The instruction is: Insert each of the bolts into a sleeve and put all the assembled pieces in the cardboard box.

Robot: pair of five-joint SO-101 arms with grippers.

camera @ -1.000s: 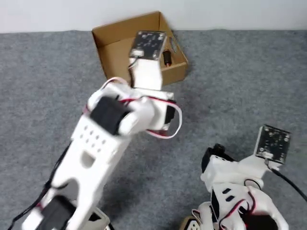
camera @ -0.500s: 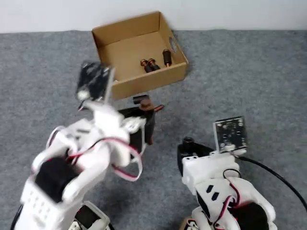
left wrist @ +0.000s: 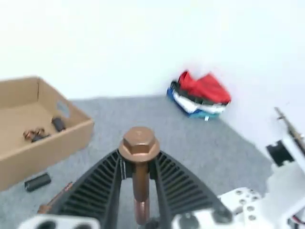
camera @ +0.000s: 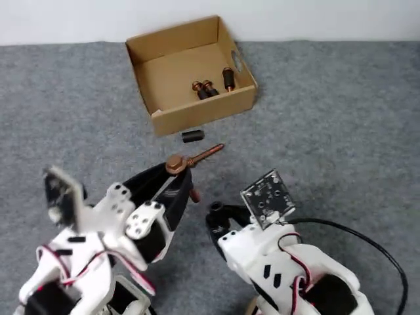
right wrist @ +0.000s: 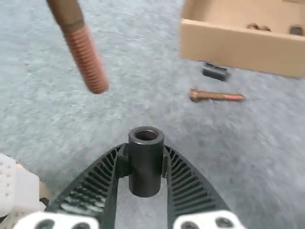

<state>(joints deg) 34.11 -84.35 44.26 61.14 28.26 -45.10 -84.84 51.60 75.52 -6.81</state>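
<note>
My left gripper [camera: 178, 176] [left wrist: 138, 162] is shut on a copper bolt [left wrist: 139, 177] held upright, hex head [camera: 174, 164] on top and threaded end [right wrist: 85, 61] hanging free. To its right, my right gripper [camera: 216, 214] [right wrist: 145, 153] is shut on a black sleeve [right wrist: 145, 164], open bore facing up, a little apart from the bolt's tip. A second bolt [camera: 206, 153] [right wrist: 217, 96] and a second sleeve [camera: 192, 136] [right wrist: 215, 71] lie on the carpet in front of the cardboard box [camera: 203, 113] [right wrist: 238, 45]. Assembled pieces [camera: 205, 88] lie in the box.
Grey carpet [camera: 341, 125] covers the table, with free room on both sides of the box. A white wall runs behind it. A red and blue cloth bundle [left wrist: 199, 94] lies far off by the wall. The right arm's body [left wrist: 281, 167] is close beside my left gripper.
The left arm has pulled back from over the box toward the front and now holds the bolt upright. The right arm has swung left with its sleeve, closer to the bolt.
</note>
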